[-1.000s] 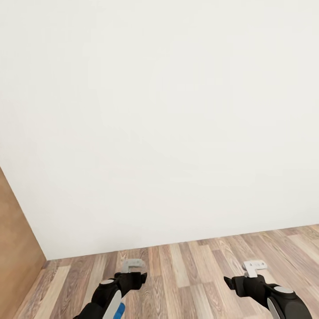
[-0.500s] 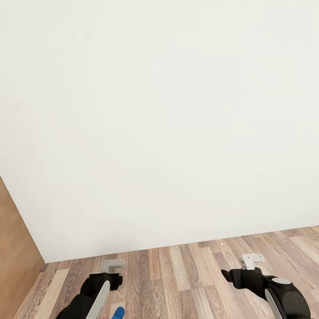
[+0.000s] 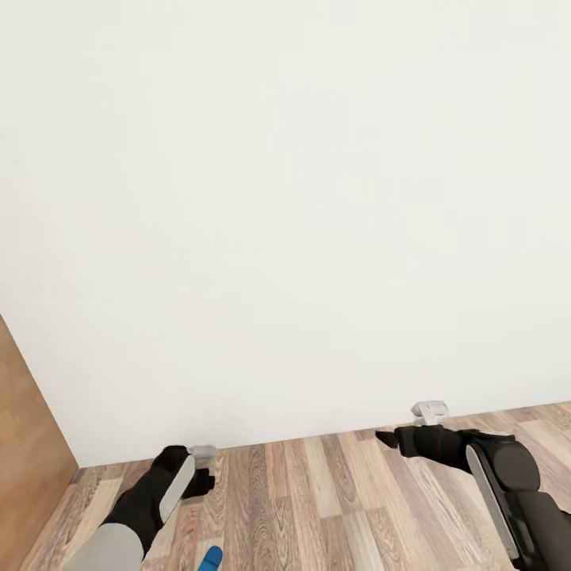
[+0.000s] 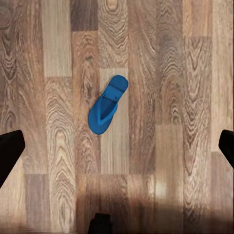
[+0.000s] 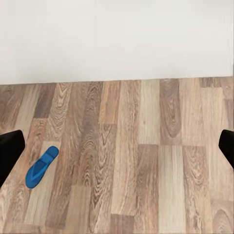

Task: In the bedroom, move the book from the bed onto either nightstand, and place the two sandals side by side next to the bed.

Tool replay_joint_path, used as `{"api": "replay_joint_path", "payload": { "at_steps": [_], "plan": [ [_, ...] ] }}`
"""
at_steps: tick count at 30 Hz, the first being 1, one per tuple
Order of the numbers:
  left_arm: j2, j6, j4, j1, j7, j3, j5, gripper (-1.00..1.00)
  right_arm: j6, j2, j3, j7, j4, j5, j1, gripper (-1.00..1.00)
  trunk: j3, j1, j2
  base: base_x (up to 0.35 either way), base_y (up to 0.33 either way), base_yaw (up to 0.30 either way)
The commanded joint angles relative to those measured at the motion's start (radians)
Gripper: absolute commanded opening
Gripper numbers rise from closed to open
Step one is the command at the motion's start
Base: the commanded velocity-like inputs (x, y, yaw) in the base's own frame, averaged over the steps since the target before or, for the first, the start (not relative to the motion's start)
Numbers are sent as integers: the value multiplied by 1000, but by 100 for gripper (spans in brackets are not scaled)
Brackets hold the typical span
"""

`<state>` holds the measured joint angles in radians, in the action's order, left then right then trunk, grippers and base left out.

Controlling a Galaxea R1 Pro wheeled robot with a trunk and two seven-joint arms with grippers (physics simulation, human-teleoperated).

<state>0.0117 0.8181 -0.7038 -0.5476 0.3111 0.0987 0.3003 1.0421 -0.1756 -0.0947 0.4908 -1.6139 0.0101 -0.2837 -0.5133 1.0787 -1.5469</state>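
Bright blue flat sandal (image 4: 108, 104) lying alone on wood-plank floor (image 4: 175, 73) near white wall (image 3: 285, 198), left gripper (image 4: 117, 146) spread wide, hovering above it, right gripper (image 5: 117, 146) spread wide, empty

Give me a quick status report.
Left pincer and right pincer open, empty. One blue sandal flat on the wood floor, below left pincer. Nothing in the way.

Left arm (image 3: 155, 496): black housing along the forearm, carrying one long, narrow pale-grey inlay panel with rounded ends; the segment nearest the camera is light grey. A small pale-grey bracket sits at the wrist end. Right arm (image 3: 492, 468): black housing of rounded, bulbous section, with a matching elongated grey inlay strip and a white bracket mounted at the wrist. Both wrist cameras show black finger tips at the frame edges. No cables, screws or markings discernible.
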Motion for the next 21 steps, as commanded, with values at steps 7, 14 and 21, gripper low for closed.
{"api": "replay_joint_path", "payload": {
  "at_steps": [7,14,21],
  "plan": [
    [0,-76,215,-155,-77,10,-25,100,5,-2,-1,18,-1,-1,-55,100,-23,27,-50,0,0,0],
    [-4,-143,308,-182,-198,31,-142,100,5,-3,0,23,-1,-1,-91,100,-45,54,-99,0,0,-31],
    [-5,-150,314,-176,-209,22,-137,100,5,0,0,23,-1,-1,-94,100,-67,81,-148,0,0,-240]
  ]
}}
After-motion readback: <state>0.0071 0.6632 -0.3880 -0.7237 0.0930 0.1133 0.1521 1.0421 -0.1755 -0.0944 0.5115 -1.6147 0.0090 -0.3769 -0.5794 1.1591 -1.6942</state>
